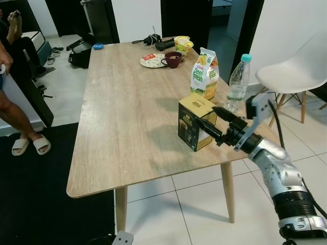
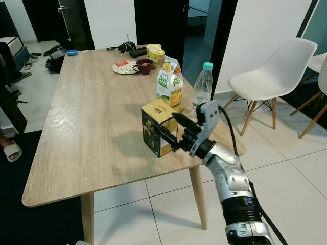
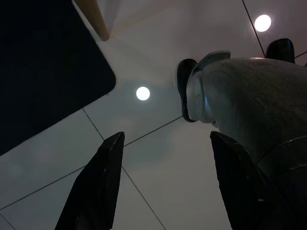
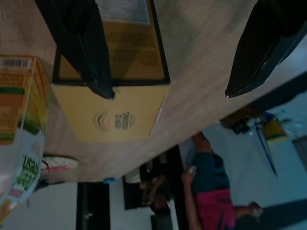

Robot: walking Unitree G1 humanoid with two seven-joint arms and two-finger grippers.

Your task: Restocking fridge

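Right arm is stretched forward over the near edge of the counter (image 1: 117,132), right gripper (image 1: 213,124) brought level with the yellow-and-black box (image 1: 194,121). Fingers are spread wide, nothing held; from the right wrist view one finger (image 4: 81,45) lies over the box face, the other stands clear beside it over bare wood, so the box is not yet straddled. Likely a line-up for a side grasp, box being the nearest item to the edge.

Just behind the box the juice carton (image 1: 205,74) is stood upright, the water bottle (image 1: 238,84) beside it near the counter's right edge; all three grouped within reach, presumably staged for the fridge. Plate (image 1: 152,61) and dark mug (image 1: 172,59) are left at the far end.

Left gripper (image 3: 163,187) hangs idle over floor tiles, fingers apart, empty.

A person's legs (image 1: 18,120) are seen at the left, feet close together.
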